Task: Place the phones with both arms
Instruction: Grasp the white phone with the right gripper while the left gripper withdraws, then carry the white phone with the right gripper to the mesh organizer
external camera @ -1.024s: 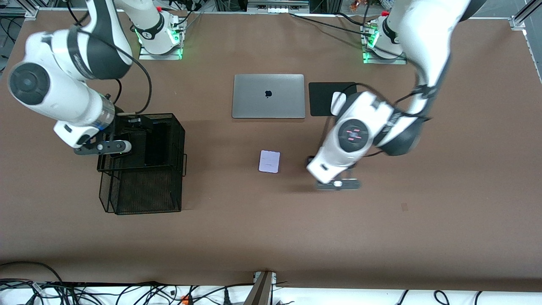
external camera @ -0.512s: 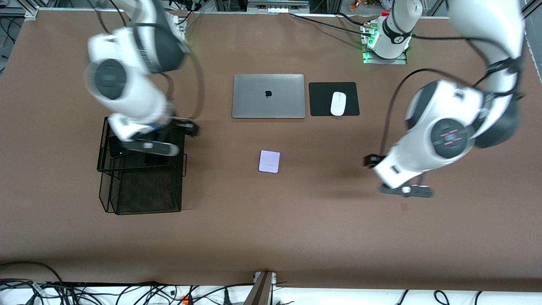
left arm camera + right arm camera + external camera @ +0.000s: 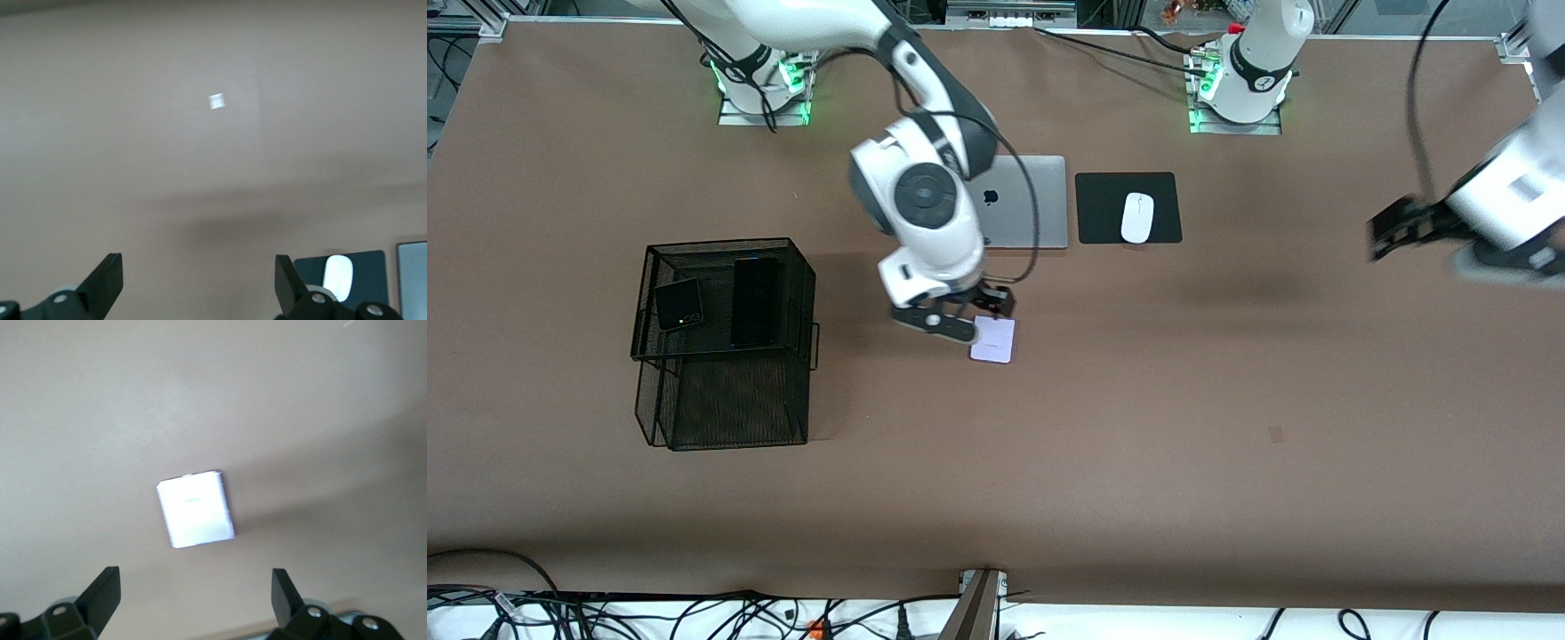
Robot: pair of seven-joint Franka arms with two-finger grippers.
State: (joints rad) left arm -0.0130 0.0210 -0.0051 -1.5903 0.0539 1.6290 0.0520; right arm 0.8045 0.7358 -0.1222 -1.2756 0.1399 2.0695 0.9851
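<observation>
On the table, small squarish pale lavender flip phone (image 3: 993, 340), lying flat, closed

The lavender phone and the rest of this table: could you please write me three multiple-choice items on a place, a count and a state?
1. Where does the lavender phone lie?
A. in the wire basket
B. on the bare table, nearer the front camera than the laptop
C. on the mouse pad

2. How many phones lie on top of the wire basket?
A. none
B. two
C. three

3. How is the right tool standing?
A. open, over the lavender phone
B. shut on the mouse
C. shut on the laptop

Key: 1 B, it lies on brown tabletop below the laptop in the front view. 2 B, a black flip phone and a long black phone lie there. 3 A, its fingers stand wide apart with the phone between them in the right wrist view.
</observation>
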